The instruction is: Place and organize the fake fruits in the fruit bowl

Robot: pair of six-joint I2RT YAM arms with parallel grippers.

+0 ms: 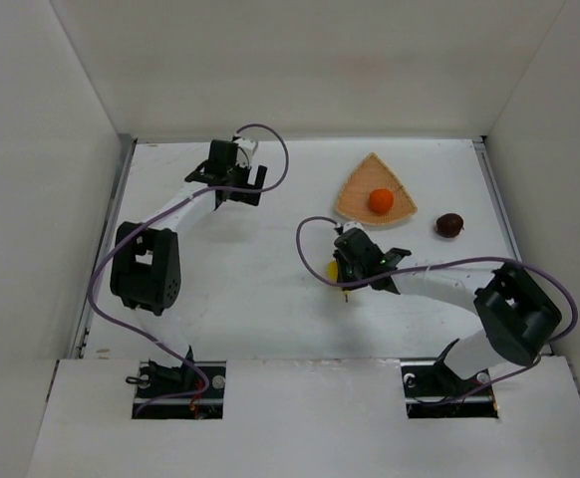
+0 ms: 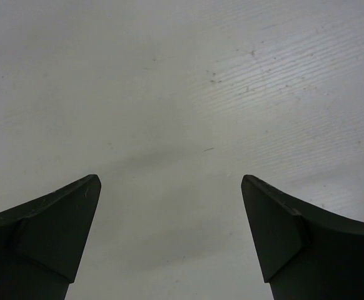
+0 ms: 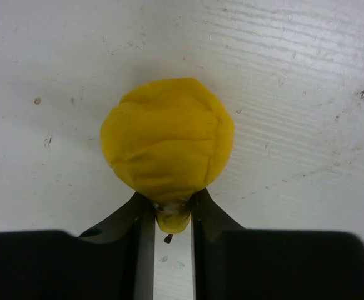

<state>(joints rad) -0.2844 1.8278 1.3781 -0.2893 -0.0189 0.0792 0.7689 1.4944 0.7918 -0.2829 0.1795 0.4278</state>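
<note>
The tan woven fruit bowl (image 1: 358,195) lies at the back right of the table, with the round orange fruit (image 1: 381,201) in it. The dark maroon fruit (image 1: 449,225) sits on the table just right of the bowl. My right gripper (image 3: 171,203) is shut on the narrow neck of the yellow pear (image 3: 167,135); its thin stem pokes out between the fingers. In the top view the pear (image 1: 332,269) is mostly hidden under my right gripper (image 1: 348,267), near the table's middle, in front of the bowl. My left gripper (image 2: 171,187) is open and empty over bare table at the back left (image 1: 238,185).
White walls close in the table on the left, back and right. The left arm's elbow (image 1: 146,267) stands at the left side. Purple cables loop over both arms.
</note>
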